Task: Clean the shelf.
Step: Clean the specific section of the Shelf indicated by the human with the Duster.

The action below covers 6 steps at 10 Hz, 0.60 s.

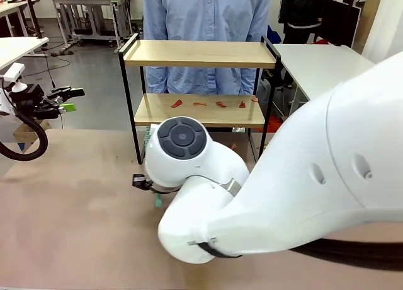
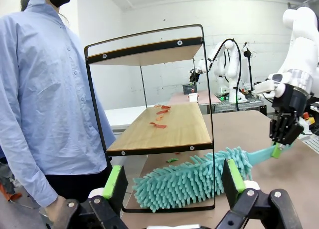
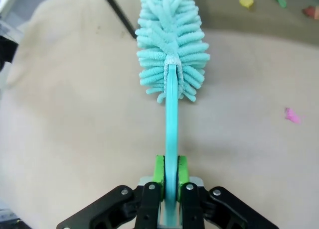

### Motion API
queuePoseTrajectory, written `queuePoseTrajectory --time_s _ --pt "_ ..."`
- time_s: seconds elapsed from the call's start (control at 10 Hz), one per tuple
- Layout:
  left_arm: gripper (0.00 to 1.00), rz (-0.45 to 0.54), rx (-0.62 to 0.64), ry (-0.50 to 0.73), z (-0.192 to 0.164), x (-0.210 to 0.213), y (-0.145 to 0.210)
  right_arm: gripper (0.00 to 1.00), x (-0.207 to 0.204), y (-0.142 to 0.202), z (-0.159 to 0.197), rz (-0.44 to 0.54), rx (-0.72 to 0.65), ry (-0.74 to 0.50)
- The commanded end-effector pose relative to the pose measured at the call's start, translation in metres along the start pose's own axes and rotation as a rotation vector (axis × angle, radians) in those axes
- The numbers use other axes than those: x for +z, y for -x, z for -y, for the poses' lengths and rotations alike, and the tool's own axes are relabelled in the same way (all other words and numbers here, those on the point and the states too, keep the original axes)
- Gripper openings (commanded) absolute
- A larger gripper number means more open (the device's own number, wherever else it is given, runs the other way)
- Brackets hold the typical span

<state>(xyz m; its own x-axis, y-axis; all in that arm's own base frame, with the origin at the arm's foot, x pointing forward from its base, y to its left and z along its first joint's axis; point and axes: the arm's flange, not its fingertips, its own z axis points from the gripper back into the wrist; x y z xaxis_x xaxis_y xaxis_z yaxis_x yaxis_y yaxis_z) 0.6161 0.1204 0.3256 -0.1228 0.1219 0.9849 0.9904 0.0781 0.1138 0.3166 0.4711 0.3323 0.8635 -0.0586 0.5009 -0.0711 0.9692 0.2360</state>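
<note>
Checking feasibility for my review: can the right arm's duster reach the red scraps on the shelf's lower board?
Probably yes. The right pincer is shut on the teal duster, its head low beside the shelf's open side; nothing blocks the red scraps.

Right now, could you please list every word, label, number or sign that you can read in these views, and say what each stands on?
No text can be read anywhere.
The shelf, duster, table and the person's shirt carry no print.
The background equipment is too small and blurred to tell.
</note>
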Motion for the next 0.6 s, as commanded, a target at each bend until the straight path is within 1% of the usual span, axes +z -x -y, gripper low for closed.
queuePoseTrajectory --time_s 0.0,0.1,0.4,0.5 --pt "1.00 -0.011 -0.015 0.008 0.002 -0.001 -0.002 0.13 0.021 -0.010 0.052 -0.030 0.000 0.017" --pt "1.00 -0.011 -0.015 0.008 0.002 -0.001 -0.002 0.13 0.027 -0.013 0.078 -0.030 0.012 0.025" --pt "1.00 -0.011 -0.015 0.008 0.002 -0.001 -0.002 0.13 0.049 -0.023 0.146 -0.012 -0.057 0.096" --pt "1.00 -0.011 -0.015 0.008 0.002 -0.001 -0.002 0.13 0.063 -0.028 0.169 -0.005 -0.074 0.114"
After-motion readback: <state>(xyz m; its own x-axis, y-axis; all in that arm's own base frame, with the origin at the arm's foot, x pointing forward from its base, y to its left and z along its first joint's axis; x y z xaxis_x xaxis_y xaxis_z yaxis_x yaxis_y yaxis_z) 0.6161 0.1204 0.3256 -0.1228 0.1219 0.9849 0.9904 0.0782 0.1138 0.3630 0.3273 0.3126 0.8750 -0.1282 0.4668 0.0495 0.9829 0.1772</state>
